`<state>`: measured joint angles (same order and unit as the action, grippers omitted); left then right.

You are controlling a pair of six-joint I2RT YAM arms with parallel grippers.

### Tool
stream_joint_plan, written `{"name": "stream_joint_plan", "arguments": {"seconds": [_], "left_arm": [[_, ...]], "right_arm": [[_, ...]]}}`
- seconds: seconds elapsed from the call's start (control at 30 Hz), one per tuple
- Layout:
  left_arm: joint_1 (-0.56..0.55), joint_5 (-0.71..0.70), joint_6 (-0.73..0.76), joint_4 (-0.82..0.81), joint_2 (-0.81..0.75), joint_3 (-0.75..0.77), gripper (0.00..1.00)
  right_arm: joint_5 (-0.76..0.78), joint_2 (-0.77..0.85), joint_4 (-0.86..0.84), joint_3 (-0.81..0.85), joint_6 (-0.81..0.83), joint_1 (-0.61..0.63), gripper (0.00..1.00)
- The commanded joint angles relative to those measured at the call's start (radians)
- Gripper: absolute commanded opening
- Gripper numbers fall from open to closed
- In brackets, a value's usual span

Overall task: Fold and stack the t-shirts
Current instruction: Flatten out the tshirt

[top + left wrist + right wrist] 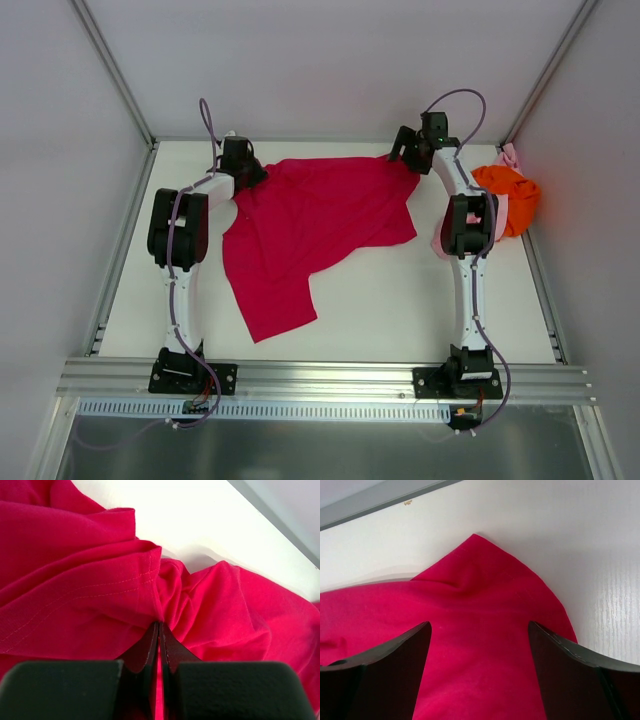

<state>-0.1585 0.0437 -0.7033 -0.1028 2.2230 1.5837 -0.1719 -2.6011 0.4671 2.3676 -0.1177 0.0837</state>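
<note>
Left pincer point(160, 626) pinched red shirt point(310, 225) at its 10 o'clock corner; right pincer point(480, 627) gaped released over 2 o'clock corner.

Near table point(400, 300) lies open; crimson t-shirt point(310, 215) spreads across the back, orange t-shirt point(510, 195) heaped far right.

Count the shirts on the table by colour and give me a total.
Crimson shirt: 1
Orange shirt: 1
Pink shirt: 1 (only its edges show, beside the orange one)
Total: 3
</note>
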Motion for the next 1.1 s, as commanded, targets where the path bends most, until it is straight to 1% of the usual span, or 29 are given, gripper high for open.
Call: {"name": "stream_joint_plan", "arguments": {"seconds": [0.0, 0.03, 0.13, 0.17, 0.2, 0.23, 0.27, 0.33, 0.37, 0.47, 0.5, 0.57, 0.6, 0.63, 0.67, 0.7, 0.73, 0.8, 0.83, 0.97, 1.0, 1.07], "left_arm": [[-0.015, 0.018, -0.018, -0.049, -0.062, -0.014, 0.0], [-0.013, 0.018, -0.018, -0.049, -0.063, -0.016, 0.0], [-0.015, 0.019, -0.016, -0.052, -0.066, -0.022, 0.0], [-0.015, 0.016, -0.013, -0.052, -0.068, -0.024, 0.0], [-0.013, 0.016, -0.012, -0.054, -0.071, -0.025, 0.0], [-0.013, 0.018, -0.01, -0.054, -0.072, -0.027, 0.0], [-0.015, 0.016, -0.009, -0.054, -0.075, -0.028, 0.0], [-0.015, 0.018, -0.007, -0.055, -0.077, -0.031, 0.0], [-0.015, 0.018, -0.007, -0.057, -0.08, -0.034, 0.0], [-0.015, 0.022, -0.009, -0.06, -0.085, -0.037, 0.0], [-0.015, 0.022, -0.009, -0.06, -0.088, -0.039, 0.0], [-0.015, 0.024, -0.009, -0.064, -0.094, -0.045, 0.0], [-0.015, 0.024, -0.009, -0.066, -0.095, -0.047, 0.0], [-0.015, 0.025, -0.009, -0.067, -0.098, -0.053, 0.0], [-0.015, 0.027, -0.009, -0.072, -0.102, -0.054, 0.0], [-0.015, 0.027, -0.009, -0.071, -0.102, -0.054, 0.0], [-0.013, 0.028, -0.009, -0.072, -0.103, -0.056, 0.0], [-0.015, 0.03, -0.005, -0.072, -0.106, -0.057, 0.0], [-0.015, 0.033, -0.005, -0.074, -0.109, -0.062, 0.0], [-0.015, 0.065, 0.004, -0.109, -0.128, -0.086, 0.0], [-0.016, 0.094, 0.01, -0.148, -0.141, -0.109, 0.0], [-0.018, 0.126, 0.018, -0.178, -0.16, -0.131, 0.0]], "right_arm": [[0.005, -0.016, 0.047, 0.085, 0.01, -0.002, 0.83], [0.002, -0.016, 0.05, 0.084, 0.015, -0.001, 0.83], [-0.006, -0.019, 0.045, 0.079, 0.023, -0.002, 0.53], [-0.005, -0.019, 0.045, 0.079, 0.021, -0.002, 0.4], [-0.006, -0.019, 0.045, 0.081, 0.02, -0.002, 0.4], [-0.011, -0.019, 0.044, 0.081, 0.021, -0.002, 0.42], [-0.011, -0.019, 0.044, 0.082, 0.018, -0.002, 0.5], [-0.011, -0.017, 0.044, 0.081, 0.013, -0.002, 0.59], [-0.023, -0.019, 0.041, 0.081, 0.015, -0.002, 0.66], [-0.034, -0.022, 0.042, 0.081, 0.012, -0.001, 0.76], [-0.035, -0.025, 0.042, 0.082, 0.012, -0.001, 0.76], [-0.038, -0.03, 0.044, 0.082, 0.016, 0.001, 0.68], [-0.043, -0.031, 0.044, 0.084, 0.018, -0.001, 0.61], [-0.047, -0.031, 0.041, 0.084, 0.021, -0.001, 0.53], [-0.055, -0.034, 0.041, 0.087, 0.02, -0.001, 0.36], [-0.057, -0.036, 0.042, 0.088, 0.021, -0.001, 0.3], [-0.057, -0.037, 0.042, 0.088, 0.021, -0.001, 0.18], [-0.06, -0.037, 0.045, 0.091, 0.021, -0.002, 0.05], [-0.06, -0.037, 0.047, 0.091, 0.023, -0.002, 0.01], [-0.083, -0.021, 0.035, 0.072, 0.035, -0.001, 0.01], [-0.095, 0.001, 0.006, 0.032, 0.044, 0.001, 0.01], [-0.115, 0.032, -0.036, -0.02, 0.055, 0.001, 0.01]]}}
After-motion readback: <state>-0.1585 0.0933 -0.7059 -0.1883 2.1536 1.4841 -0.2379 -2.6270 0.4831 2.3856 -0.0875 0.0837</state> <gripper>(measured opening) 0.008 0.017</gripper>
